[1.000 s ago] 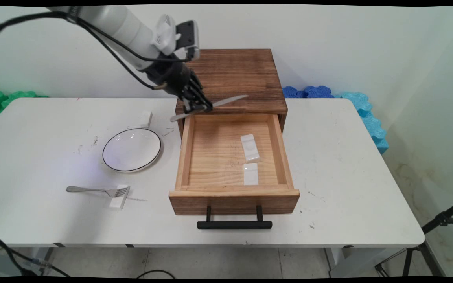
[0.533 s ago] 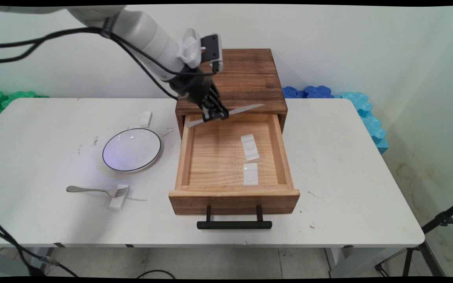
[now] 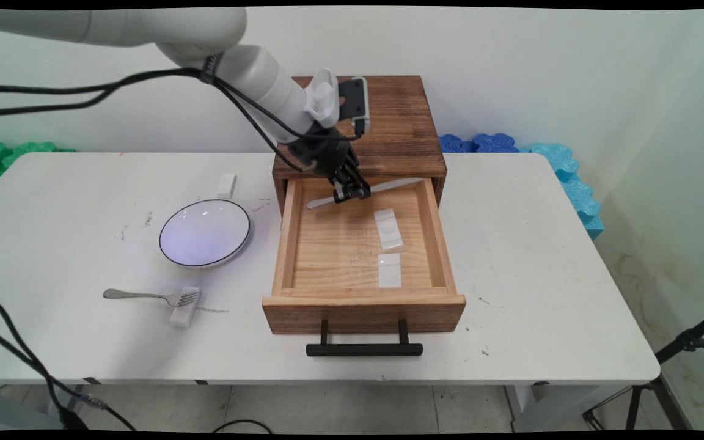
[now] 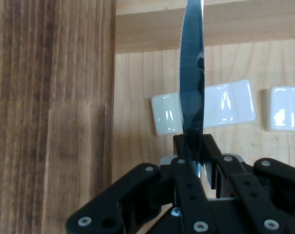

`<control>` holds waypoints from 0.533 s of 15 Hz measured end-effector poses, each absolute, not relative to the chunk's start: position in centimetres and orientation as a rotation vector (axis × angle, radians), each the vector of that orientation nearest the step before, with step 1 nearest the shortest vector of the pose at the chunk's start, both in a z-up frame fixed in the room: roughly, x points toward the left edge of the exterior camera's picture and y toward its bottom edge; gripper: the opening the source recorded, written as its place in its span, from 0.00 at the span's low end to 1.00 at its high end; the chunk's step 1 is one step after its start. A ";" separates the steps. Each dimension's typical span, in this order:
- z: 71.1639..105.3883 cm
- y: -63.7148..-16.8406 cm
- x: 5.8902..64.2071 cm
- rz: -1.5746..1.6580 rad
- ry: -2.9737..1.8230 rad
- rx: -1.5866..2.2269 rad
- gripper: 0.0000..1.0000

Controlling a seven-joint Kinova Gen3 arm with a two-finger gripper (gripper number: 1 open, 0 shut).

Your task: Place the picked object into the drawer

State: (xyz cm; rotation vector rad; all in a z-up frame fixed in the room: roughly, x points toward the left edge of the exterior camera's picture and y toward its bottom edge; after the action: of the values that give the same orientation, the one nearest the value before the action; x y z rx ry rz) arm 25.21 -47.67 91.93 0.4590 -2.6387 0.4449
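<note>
Room: a white desk (image 3: pixel 511 256) stood against a pale wall, with green and blue foam blocks behind its far edge.
Landmark: a wooden drawer box (image 3: pixel 382 122) sat at the back middle of the desk, its drawer (image 3: pixel 288 244) pulled out toward the near side by a black handle (image 3: pixel 364 349).
Tool: the black tool (image 3: pixel 352 192) hung over the back of the open drawer, just in front of the box, clamped on a knife (image 3: pixel 388 185) near the middle of its length.
Knife: it lay roughly level across the drawer's width, blade toward the drawer's right wall, and seemed to be above the drawer floor, not touching it.
Inside the drawer: two white rests (image 3: pixel 388 229) lay end to end, right of centre, nearer the handle than the tool was.
Left of the drawer: a white plate (image 3: pixel 205 232), a small white block (image 3: pixel 227 184) behind it, and a fork (image 3: pixel 144 296) with its tines on another white rest (image 3: pixel 184 313).
Doing it well: I'd judge the blade should stay level and clear of the right wall.
Hand view only: the blade (image 4: pixel 192 83) ran straight up from the pinched fingers (image 4: pixel 189 183), crossing over one white rest (image 4: pixel 220 109), with the box's dark top at the left.
Main view only: the plate, fork and handle.
</note>
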 end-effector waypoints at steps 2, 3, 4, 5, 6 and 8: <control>91.0 -48.0 24.8 0.436 -2.644 0.458 0.00; 90.7 -48.2 24.6 0.433 -2.646 0.458 0.00; 90.4 -48.3 24.5 0.430 -2.647 0.458 0.00; 89.9 -48.5 24.3 0.426 -2.650 0.460 0.00; 89.5 -48.6 24.1 0.422 -2.651 0.461 0.00; 88.8 -48.9 23.8 0.414 -2.655 0.464 0.00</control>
State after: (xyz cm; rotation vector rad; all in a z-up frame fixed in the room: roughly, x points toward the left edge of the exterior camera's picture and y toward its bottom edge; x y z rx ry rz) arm 23.85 -48.85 88.82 0.4642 -2.6547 0.4139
